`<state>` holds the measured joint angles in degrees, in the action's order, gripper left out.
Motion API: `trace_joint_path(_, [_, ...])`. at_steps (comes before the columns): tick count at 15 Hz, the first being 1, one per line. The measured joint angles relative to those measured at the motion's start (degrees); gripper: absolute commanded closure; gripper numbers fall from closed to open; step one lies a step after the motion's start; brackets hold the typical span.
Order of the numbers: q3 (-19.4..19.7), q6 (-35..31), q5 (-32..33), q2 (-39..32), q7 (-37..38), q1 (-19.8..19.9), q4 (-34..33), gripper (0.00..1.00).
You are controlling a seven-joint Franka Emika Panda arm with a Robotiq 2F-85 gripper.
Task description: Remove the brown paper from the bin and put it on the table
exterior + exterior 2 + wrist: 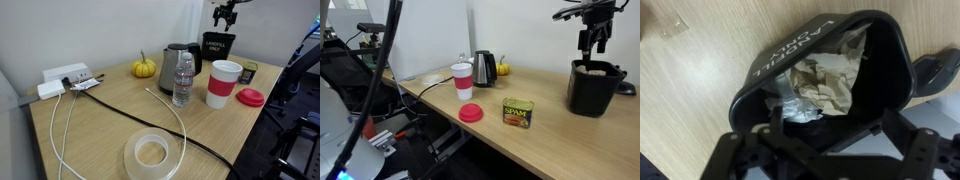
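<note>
Even, diffuse indoor light in all 3 views: the large light wood-grain tabletop (100,135) reads bright, shadows under objects are faint and soft, and the steel kettle (176,62) shows a pale sheen. Both exterior views are coarse and slightly soft, and the dark cables and frame (360,90) near the lens are blurred. In the wrist view the small black box-shaped bin (885,75) is shadowed inside, the crumpled brown paper (830,85) catches light, and the black gripper (825,135) is a dim, unsharp silhouette.

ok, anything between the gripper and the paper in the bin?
Nothing. Wrist view shows the paper uncovered in the open bin; in an exterior view there is bare air under the gripper.
</note>
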<state>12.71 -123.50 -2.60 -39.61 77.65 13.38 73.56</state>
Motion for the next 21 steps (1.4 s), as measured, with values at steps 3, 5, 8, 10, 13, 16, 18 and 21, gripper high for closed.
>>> trace_joint_path(3, [0.0,0.0,0.0,0.0,-0.5,0.0,-0.2,0.0])
trace_joint_path(5, [-0.1,0.0,0.0,0.0,-2.1,-0.1,-0.6,0.0])
trace_joint_path(8, [-0.1,0.0,0.0,0.0,-5.2,-0.1,-1.1,0.0])
trace_joint_path(10, [-0.1,0.0,0.1,0.0,-7.5,-0.1,-1.4,0.0])
trace_joint_path(13, [-0.3,-0.1,0.1,-0.6,-10.4,-0.1,-2.0,0.0])
trace_joint_path(16, [-0.6,-2.6,0.0,-2.2,-11.9,-0.3,-3.3,0.0])
trace_joint_path(18, [-0.7,-4.8,0.0,-3.4,-12.7,-0.4,-4.1,0.0])
trace_joint_path(21, [-1.2,-7.6,0.1,-4.9,-14.0,-0.6,-4.8,0.0])
